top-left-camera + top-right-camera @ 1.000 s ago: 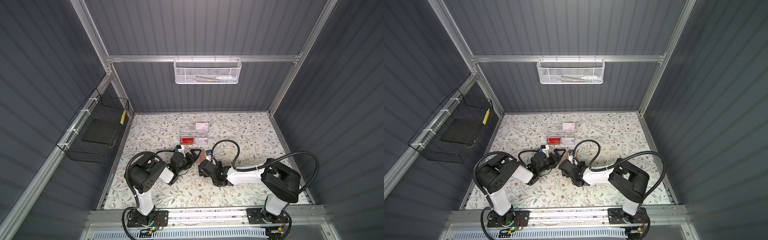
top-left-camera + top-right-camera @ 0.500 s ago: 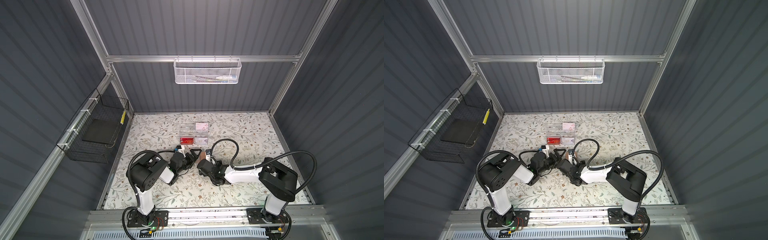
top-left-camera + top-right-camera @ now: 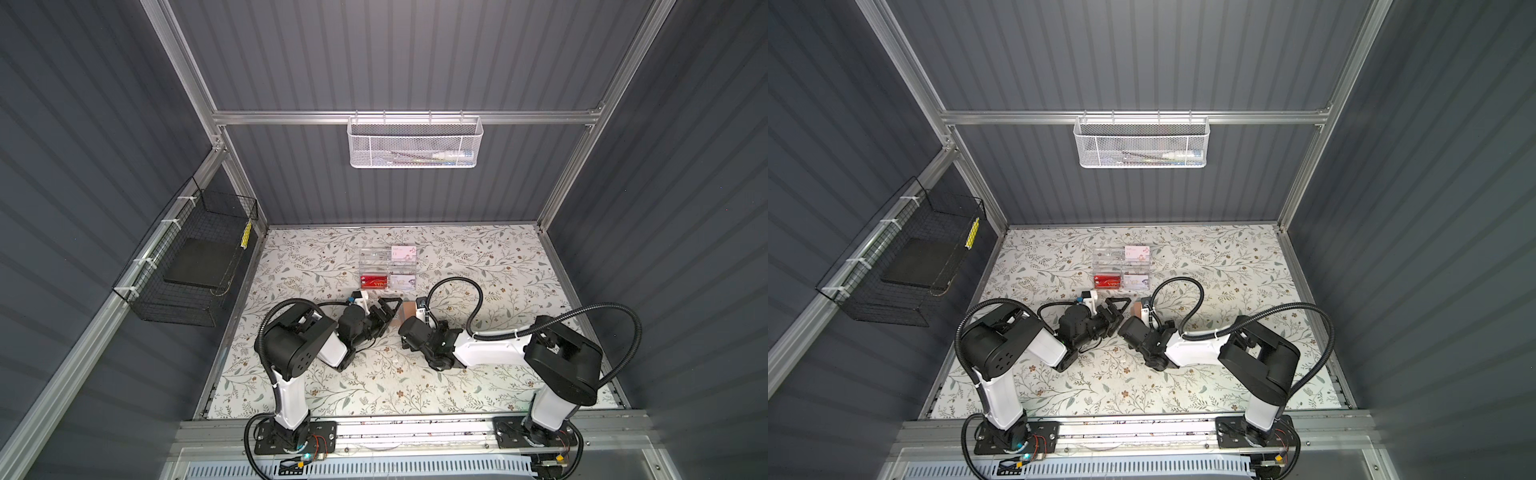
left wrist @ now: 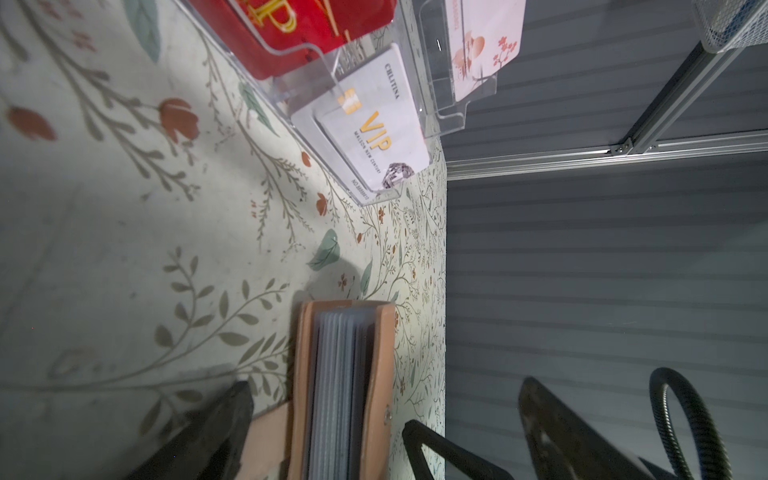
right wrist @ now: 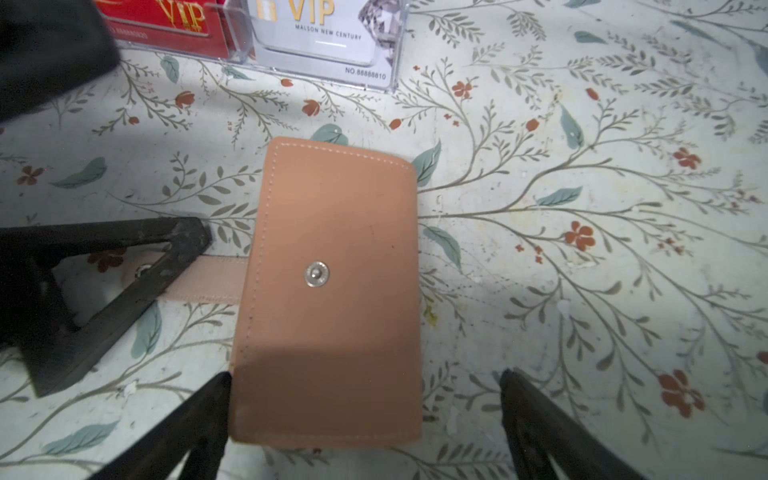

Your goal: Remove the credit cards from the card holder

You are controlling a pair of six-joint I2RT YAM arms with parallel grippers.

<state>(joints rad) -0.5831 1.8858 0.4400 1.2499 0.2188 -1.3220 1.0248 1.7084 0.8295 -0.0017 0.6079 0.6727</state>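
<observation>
Right wrist view first: the right gripper (image 5: 365, 376) has its two black fingers (image 5: 187, 428) spread as wide as they go, one on each side of the near end of the card holder (image 5: 332, 249), a small flat tan leather-like wallet with white stitching. It grips nothing yet. One finger tip is right beside the holder's edge and the second is apart from it. I think it sits there ready to pinch the holder so it will not slide.

The holder lies flat and shut on the flowery table cloth (image 5: 582, 249), with its silver snap button (image 5: 316, 274) facing up. Its pale strap (image 5: 216, 282) is undone and sticks out sideways, so the cover is free to lift. One finger of the left gripper (image 3: 388, 309) lies over the strap's end, but I cannot tell if it presses down. That gripper is wide open too and holds nothing.

In the left wrist view the grey clear pages (image 4: 336, 374) show edge on between the covers. The credit cards cannot be seen, so they are most likely inside.

Farther off stands a clear plastic box (image 3: 372, 255) with a red card (image 3: 374, 282) and a white card (image 5: 324, 25) in it
</observation>
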